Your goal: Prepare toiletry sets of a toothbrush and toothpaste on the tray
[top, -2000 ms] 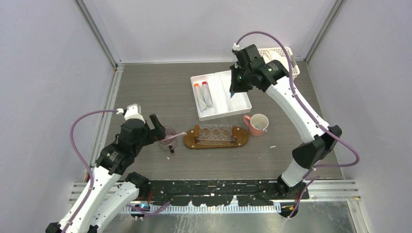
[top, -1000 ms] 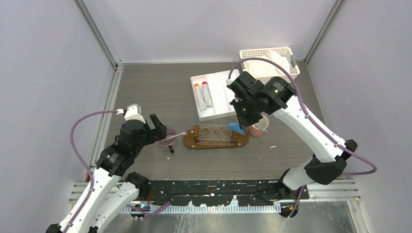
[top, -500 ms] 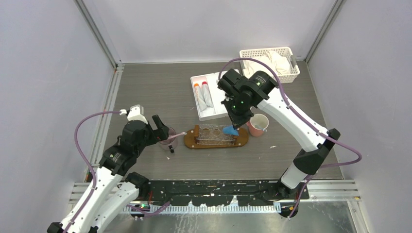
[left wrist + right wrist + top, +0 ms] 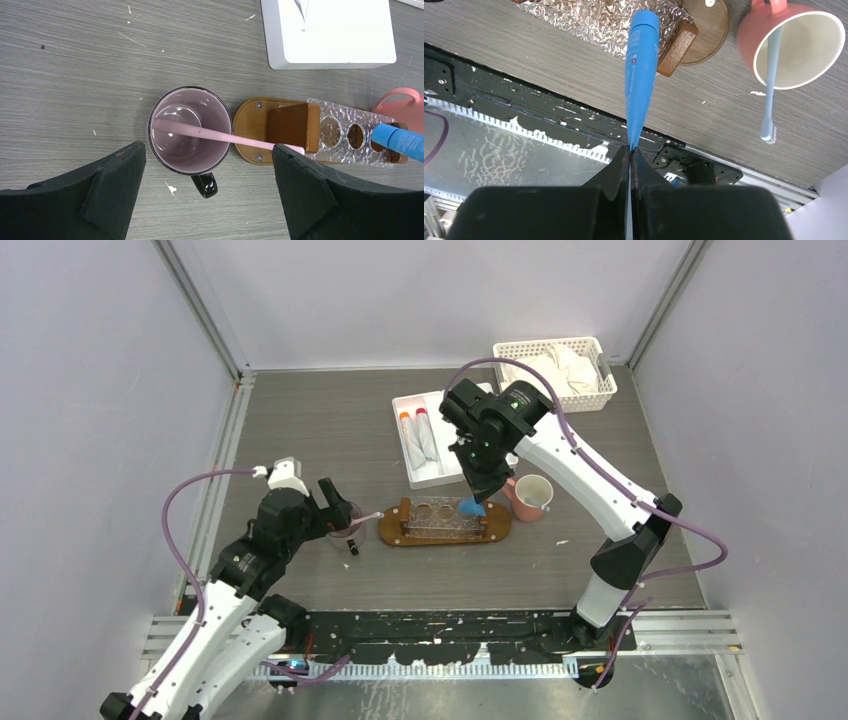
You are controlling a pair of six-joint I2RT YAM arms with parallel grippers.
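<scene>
The right pincer [image 4: 629, 149] pinches a smooth blue toothpaste tube [image 4: 640, 70] over the oval brown wooden tray [image 4: 246, 118]; the left pincer [image 4: 207, 150] is open.

the left tool [image 4: 208, 152] gapes above a purple mug [image 4: 175, 152] between its fingers. a pink toothbrush [image 4: 220, 135] leans out of it towards the wooden tray [image 4: 247, 117] and the right finger. a blue toothpaste tube [image 4: 400, 141] is farther right.

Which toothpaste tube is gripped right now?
The blue tube, pinched at its crimped end by the right gripper over the wooden tray; the two white-grey tubes lie in the white tray.
</scene>
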